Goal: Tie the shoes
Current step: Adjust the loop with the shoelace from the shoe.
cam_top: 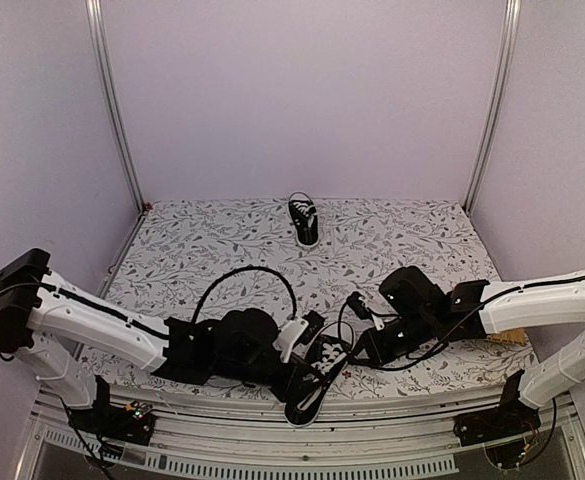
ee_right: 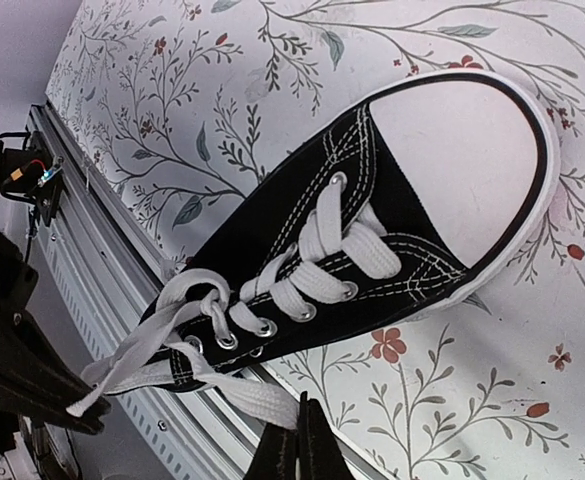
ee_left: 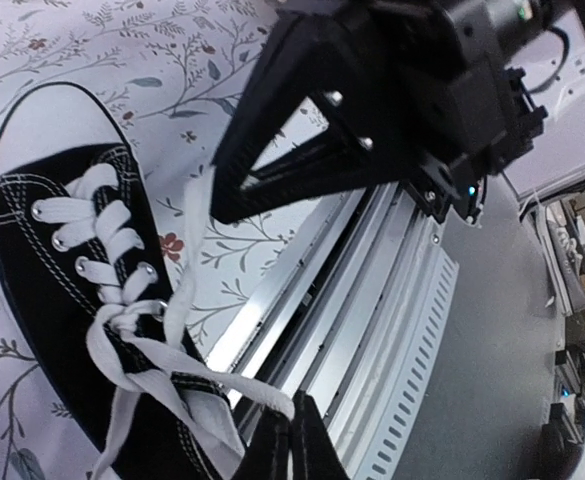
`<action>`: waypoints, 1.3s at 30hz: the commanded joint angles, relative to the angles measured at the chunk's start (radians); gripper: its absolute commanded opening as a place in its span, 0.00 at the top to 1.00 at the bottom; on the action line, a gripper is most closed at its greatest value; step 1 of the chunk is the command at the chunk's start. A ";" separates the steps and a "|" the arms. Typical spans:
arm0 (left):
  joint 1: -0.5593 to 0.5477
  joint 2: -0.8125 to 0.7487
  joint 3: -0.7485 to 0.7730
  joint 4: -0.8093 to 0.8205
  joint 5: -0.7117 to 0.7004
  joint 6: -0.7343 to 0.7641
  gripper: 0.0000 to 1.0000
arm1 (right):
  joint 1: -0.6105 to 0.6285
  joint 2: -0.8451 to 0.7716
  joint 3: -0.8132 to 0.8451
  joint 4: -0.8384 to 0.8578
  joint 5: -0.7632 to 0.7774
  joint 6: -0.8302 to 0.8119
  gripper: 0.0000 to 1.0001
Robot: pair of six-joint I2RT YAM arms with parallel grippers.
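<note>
Both the left gripper [ee_left: 290,445] and right gripper [ee_right: 297,445] were pinched shut on a white lace [ee_right: 252,398] of the near shoe [ee_right: 352,230] at the front edge of the table [cam_top: 202,240], probably to tension a knot; the other shoe [cam_top: 304,221] sat far back.

Pale lilac walls [cam_top: 302,90] enclose a floral-patterned tabletop [cam_top: 212,240] between aluminium posts [cam_top: 112,100].

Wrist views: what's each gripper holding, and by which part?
Left gripper pinches one loose white lace strand of the black canvas sneaker, well out from the eyelets; right gripper pinches the other strand the same way.
</note>
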 commanded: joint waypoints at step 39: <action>-0.148 -0.162 0.168 -0.399 -0.184 0.083 0.54 | -0.009 0.014 -0.034 0.061 -0.030 -0.004 0.98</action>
